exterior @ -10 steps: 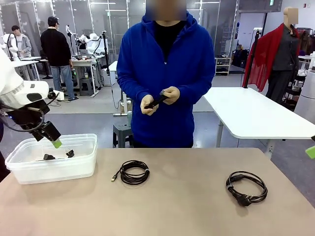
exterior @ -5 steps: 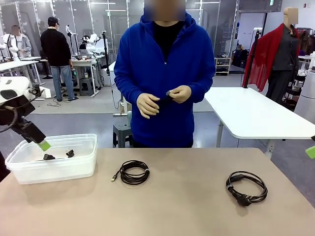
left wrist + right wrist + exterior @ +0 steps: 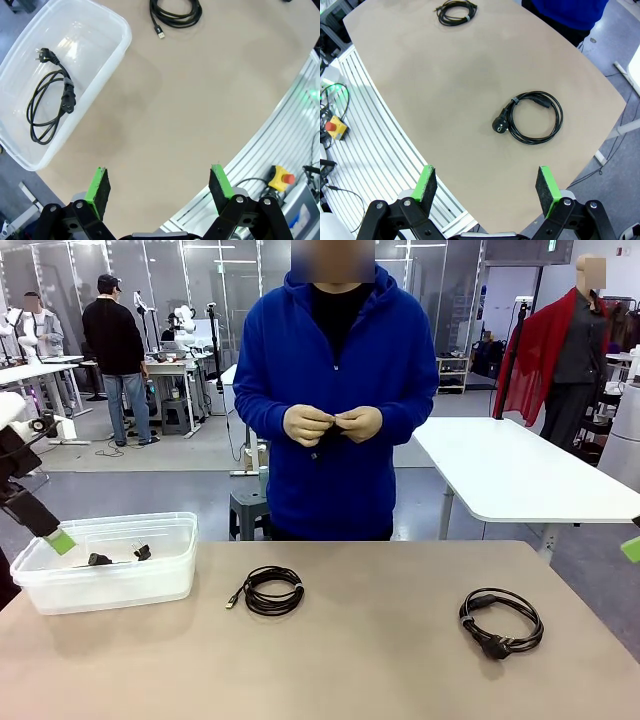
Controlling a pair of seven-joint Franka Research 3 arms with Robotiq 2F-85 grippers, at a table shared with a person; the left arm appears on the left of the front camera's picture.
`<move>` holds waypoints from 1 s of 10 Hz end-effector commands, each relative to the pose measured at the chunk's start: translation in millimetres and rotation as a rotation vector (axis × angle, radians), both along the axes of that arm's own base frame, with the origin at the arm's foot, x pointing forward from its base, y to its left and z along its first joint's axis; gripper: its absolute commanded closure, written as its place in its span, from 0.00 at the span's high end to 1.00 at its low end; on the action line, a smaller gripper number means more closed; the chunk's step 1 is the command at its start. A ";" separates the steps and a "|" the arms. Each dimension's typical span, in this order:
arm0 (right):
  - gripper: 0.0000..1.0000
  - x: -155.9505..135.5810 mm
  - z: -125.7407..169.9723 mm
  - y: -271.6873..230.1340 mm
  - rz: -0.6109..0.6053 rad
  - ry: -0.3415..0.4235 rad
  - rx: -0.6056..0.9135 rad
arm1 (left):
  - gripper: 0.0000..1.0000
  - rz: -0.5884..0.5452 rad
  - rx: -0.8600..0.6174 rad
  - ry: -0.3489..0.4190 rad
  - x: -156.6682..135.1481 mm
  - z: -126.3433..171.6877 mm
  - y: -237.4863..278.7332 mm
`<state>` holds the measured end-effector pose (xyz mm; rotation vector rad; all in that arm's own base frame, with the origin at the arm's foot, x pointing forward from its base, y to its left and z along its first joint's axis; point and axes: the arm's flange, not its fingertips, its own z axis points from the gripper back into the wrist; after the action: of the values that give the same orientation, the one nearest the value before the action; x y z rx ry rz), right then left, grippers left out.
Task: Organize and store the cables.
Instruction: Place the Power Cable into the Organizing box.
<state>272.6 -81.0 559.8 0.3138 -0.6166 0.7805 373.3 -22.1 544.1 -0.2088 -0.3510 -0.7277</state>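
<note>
My left claw (image 3: pixel 159 176), mostly cut off in the front view, is spread and empty. It has drawn back leftward off the bin (image 3: pixel 160 525), where one cable (image 3: pixel 47 107) lies. A thin coil (image 3: pixel 272 591) sits mid-table. The person's hands (image 3: pixel 308 425) have closed over something dark I can't make out. The power cord (image 3: pixel 502 621) lies to the right, below my right claw (image 3: pixel 486 176), also spread and empty.

Fig.: L gripper (image 3: pixel 159 176) and R gripper (image 3: pixel 486 179): black linkage bodies w/ small round silver pivot pins; flat rectangular green pads (image 3: pixel 98 192) on fingertips. L arm (image 3: pixel 8 408): white shell, black wrist section, thin black cable alongside. Person (image 3: pixel 335 390): blue hoodie, long sleeves, black top at collar.
</note>
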 end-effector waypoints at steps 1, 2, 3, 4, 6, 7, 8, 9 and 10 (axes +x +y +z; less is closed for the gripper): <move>1.00 0.3 -0.5 1.3 0.005 0.001 0.001 | 1.00 -0.027 -0.046 0.004 -3.0 -0.5 2.8; 1.00 0.3 -0.5 1.3 0.005 0.001 0.001 | 1.00 -0.019 -0.048 0.004 -3.2 1.0 3.2; 1.00 0.3 -0.5 1.3 0.005 0.001 0.001 | 1.00 -0.020 -0.040 -0.001 -4.2 3.1 1.0; 1.00 0.3 -0.5 1.3 0.005 0.001 0.001 | 1.00 -0.013 -0.039 -0.002 -5.5 4.5 0.9; 1.00 0.3 -0.5 1.3 0.005 0.001 0.001 | 1.00 -0.031 -0.048 -0.003 -8.6 7.9 -0.2; 1.00 0.3 -0.5 1.3 0.005 0.001 0.001 | 1.00 -0.055 -0.040 -0.004 -11.0 8.7 -0.9; 1.00 0.3 -0.5 1.3 0.005 0.001 0.001 | 1.00 -0.096 -0.056 0.006 -13.6 10.1 -1.1; 1.00 0.3 -0.5 1.3 0.005 0.001 0.001 | 1.00 -0.100 -0.042 0.008 -20.7 12.7 -2.4; 1.00 0.3 -0.5 1.3 0.005 0.001 0.001 | 1.00 -0.109 -0.028 0.002 -27.7 13.9 -2.6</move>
<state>272.6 -81.0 559.8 0.3138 -0.6166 0.7805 356.7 -26.7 556.2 -0.2416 -0.3549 -0.7924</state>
